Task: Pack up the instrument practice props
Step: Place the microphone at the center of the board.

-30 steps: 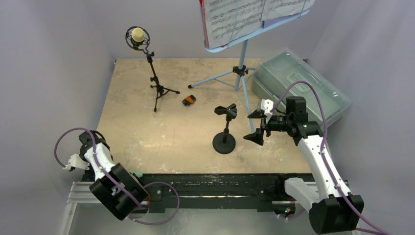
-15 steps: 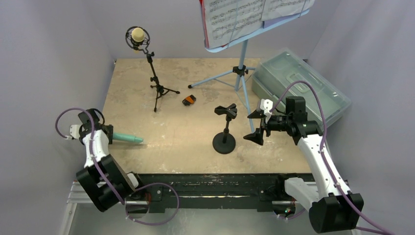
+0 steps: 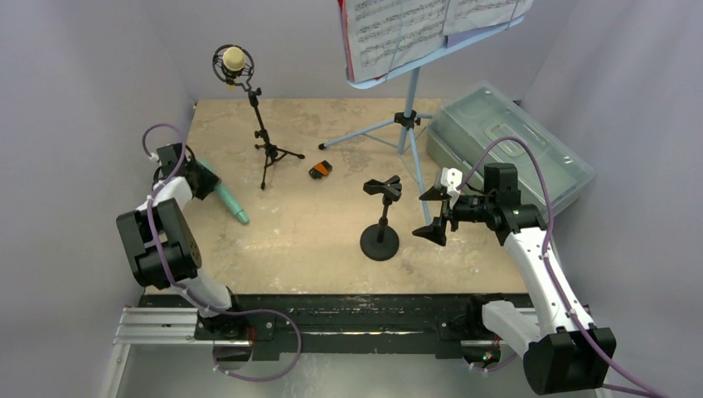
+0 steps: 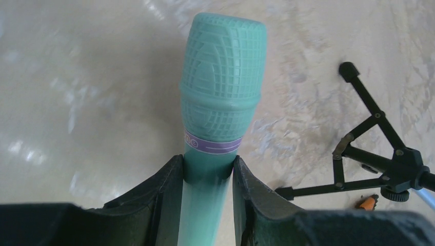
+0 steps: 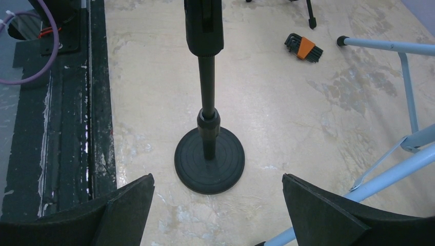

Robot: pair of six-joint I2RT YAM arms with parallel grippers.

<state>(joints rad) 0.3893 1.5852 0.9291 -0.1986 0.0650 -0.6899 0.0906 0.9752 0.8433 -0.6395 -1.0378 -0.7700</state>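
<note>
Far left first: the left gripper (image 3: 196, 177) is clamped on the handle of the teal plastic microphone (image 3: 229, 202). The wrist view confirms it, with both black fingers (image 4: 169, 200) pressed against the teal shaft just below its lilac band. The gridded head juts out past the tips, aimed toward the back left edge of the beige stone-look table (image 3: 315, 232). Whether the head touches the surface, I cannot tell.

Next along, the beige round-headed microphone (image 3: 234, 59) sits in a black ring mount atop the black folding tripod (image 3: 267, 151), upright near the back left of the table. A small orange-and-black hex key set (image 3: 320, 170) lies flat just right of the tripod's feet.

Centre now: the black pole with the round disc base (image 3: 380, 224) stands upright, its clip on top empty.

Behind it rises the light-blue perforated music rack (image 3: 412, 104) on its tripod legs. White printed music sheets (image 3: 398, 29) rest on the tilted desk, with a red sheet edge (image 3: 341, 16) at the left.

The right gripper (image 3: 433, 214) hangs just right of the disc-base pole, jaws spread wide and holding nothing. From its wrist view, the pole (image 5: 208, 128) stands ahead between the two fingers, untouched.

Far right, the translucent grey-green plastic box (image 3: 514, 141) sits with its lid on.
</note>
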